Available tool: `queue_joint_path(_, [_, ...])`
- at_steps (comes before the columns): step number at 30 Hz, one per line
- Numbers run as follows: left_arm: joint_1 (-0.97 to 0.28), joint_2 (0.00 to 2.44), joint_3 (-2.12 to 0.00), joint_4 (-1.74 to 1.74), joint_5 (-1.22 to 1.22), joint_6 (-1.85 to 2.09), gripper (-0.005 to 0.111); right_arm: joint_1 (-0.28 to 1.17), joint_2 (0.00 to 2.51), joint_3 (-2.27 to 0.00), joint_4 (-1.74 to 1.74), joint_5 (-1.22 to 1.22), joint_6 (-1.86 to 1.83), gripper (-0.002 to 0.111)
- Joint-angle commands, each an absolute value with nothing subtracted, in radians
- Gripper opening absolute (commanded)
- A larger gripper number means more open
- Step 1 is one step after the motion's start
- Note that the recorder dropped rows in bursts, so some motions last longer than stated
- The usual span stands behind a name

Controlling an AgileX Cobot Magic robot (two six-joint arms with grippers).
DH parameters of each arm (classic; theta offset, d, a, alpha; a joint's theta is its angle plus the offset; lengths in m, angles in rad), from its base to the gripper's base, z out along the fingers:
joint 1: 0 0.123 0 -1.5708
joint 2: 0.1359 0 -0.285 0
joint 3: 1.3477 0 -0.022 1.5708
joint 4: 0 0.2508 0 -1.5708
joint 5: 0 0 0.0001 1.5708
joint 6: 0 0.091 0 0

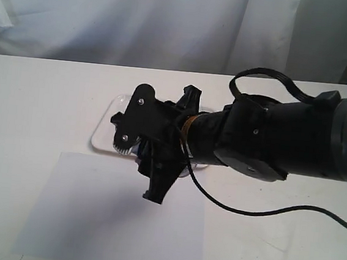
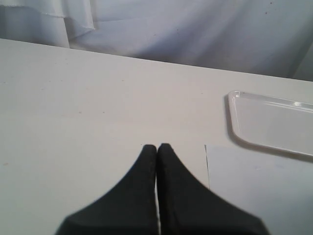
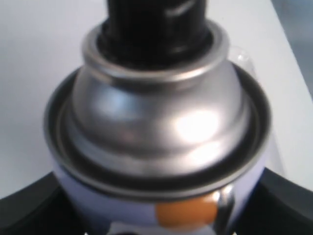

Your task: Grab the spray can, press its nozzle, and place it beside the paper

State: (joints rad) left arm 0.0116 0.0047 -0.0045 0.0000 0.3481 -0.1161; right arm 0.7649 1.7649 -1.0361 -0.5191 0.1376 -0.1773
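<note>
Right tool (image 3: 156,218) is clamped on the spray can (image 3: 156,122): black fingers (image 3: 29,210) sit on both sides of the can body, low on the label. The right wrist view shows the can close up, with a silver dome, a pale label and an orange dot at the lower edge. Its nozzle (image 3: 156,19), black, sits on top of the dome and nothing touches it.

In the exterior view the right arm (image 1: 271,139) reaches in from the right and across the middle. The tool head is over the tray (image 1: 105,126) and covers most of it. The can is almost fully hidden there, so it cannot be told whether it stands on the tray or is lifted off it. A black cable (image 1: 245,211) trails from the arm over the desk (image 1: 28,104).

The tray is white and rimmed with rounded corners. The paper (image 1: 109,222) lies flat on the desk on the near side of the tray, its far edge just beside the tray's near rim. Touch or overlap cannot be told.

Left tool (image 2: 156,147) has its fingers pressed together tip to tip. It is over bare desk just beside the side edge of the paper, with the tray corner further off. The part of the tray in the left wrist view is plain white. A white cloth backdrop (image 1: 171,25) hangs behind the desk.
</note>
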Motion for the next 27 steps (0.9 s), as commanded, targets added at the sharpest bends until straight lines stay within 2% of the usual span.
queue_joint_path(1, [0.011, 0.000, 0.000, 0.000, 0.341, -0.121, 0.000, 0.763, 1.755, -1.104, -0.227, 0.318, -0.488, 0.000])
queue_joint_path(10, [0.011, 0.000, 0.000, 0.000, 0.341, -0.121, 0.000, 0.763, 1.818, -1.314, -0.150, 0.758, -0.512, 0.000])
queue_joint_path(27, [0.011, 0.000, 0.000, 0.000, 0.341, -0.118, 0.000, 0.796, 2.001, -1.509, -0.029, 1.044, -0.617, 0.000])
